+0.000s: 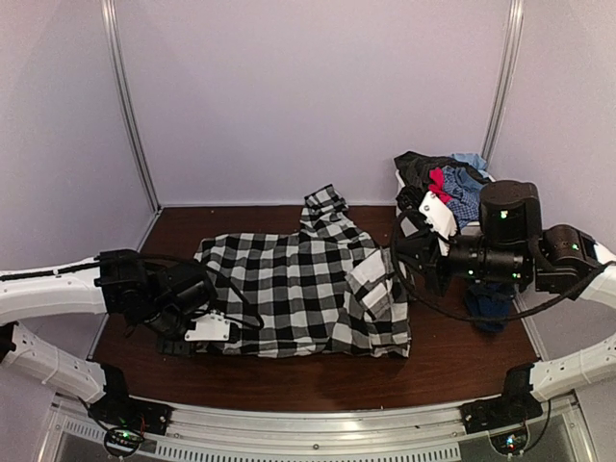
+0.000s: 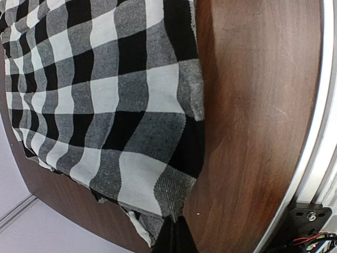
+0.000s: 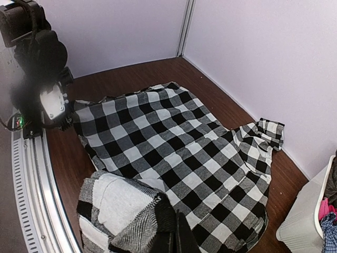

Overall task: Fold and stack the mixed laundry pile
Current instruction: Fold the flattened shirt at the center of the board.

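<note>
A black-and-white checked shirt (image 1: 298,289) lies spread flat across the middle of the table. My left gripper (image 1: 204,339) is at its near left corner; in the left wrist view the gripper (image 2: 176,234) is shut on that corner of the shirt (image 2: 105,105). My right gripper (image 1: 390,272) is shut on the shirt's right side, holding a fold turned back so its pale inside (image 3: 121,205) shows above the shirt (image 3: 174,137). The rest of the mixed laundry pile (image 1: 452,178), dark, red and blue pieces, is heaped at the back right.
A white bin (image 3: 304,224) stands at the back right under the heap. A navy piece (image 1: 491,303) lies on the table beneath the right arm. Purple walls close the back and sides. A metal rail (image 2: 316,132) runs along the near edge.
</note>
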You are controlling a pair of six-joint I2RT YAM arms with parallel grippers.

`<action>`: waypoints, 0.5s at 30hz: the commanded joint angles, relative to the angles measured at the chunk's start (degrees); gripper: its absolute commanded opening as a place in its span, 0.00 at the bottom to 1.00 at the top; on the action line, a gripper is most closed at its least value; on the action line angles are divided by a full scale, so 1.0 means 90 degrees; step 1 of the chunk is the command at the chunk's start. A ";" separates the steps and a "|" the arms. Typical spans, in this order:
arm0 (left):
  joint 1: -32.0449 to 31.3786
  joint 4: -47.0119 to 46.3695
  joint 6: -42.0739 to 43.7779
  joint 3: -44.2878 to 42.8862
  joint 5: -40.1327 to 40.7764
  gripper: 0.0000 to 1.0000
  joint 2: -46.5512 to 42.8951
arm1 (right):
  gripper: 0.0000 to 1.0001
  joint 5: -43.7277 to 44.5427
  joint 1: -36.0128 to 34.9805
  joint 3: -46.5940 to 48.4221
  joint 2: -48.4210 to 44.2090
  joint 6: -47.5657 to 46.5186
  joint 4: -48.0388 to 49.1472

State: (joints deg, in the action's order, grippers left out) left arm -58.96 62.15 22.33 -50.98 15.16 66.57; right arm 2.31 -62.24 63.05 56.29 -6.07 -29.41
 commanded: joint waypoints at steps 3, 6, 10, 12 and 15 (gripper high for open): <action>-0.0293 0.0244 -0.0409 -0.0981 0.1831 0.00 -0.0411 | 0.00 0.0315 0.0068 0.0109 -0.0219 -0.0038 0.0257; -0.0267 -0.0221 -0.0101 -0.0963 0.3351 0.00 -0.0793 | 0.00 0.0885 0.0170 0.0349 -0.0328 -0.0296 0.0562; -0.0264 0.0020 0.0229 -0.1200 0.2796 0.00 -0.1095 | 0.00 0.0924 0.0409 0.0742 -0.0556 -0.0542 0.0826; -0.0279 0.0248 0.0153 -0.1153 0.2075 0.00 -0.0995 | 0.00 0.0726 0.0430 0.0838 -0.0642 -0.0567 0.0754; -0.0287 0.0568 -0.0020 -0.0661 0.1595 0.00 -0.0644 | 0.00 0.0340 0.0431 0.0912 -0.0478 -0.0538 0.0255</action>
State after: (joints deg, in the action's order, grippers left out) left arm -61.45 63.02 22.59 -60.45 35.88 57.41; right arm 7.79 -58.57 69.25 51.68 -10.00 -25.45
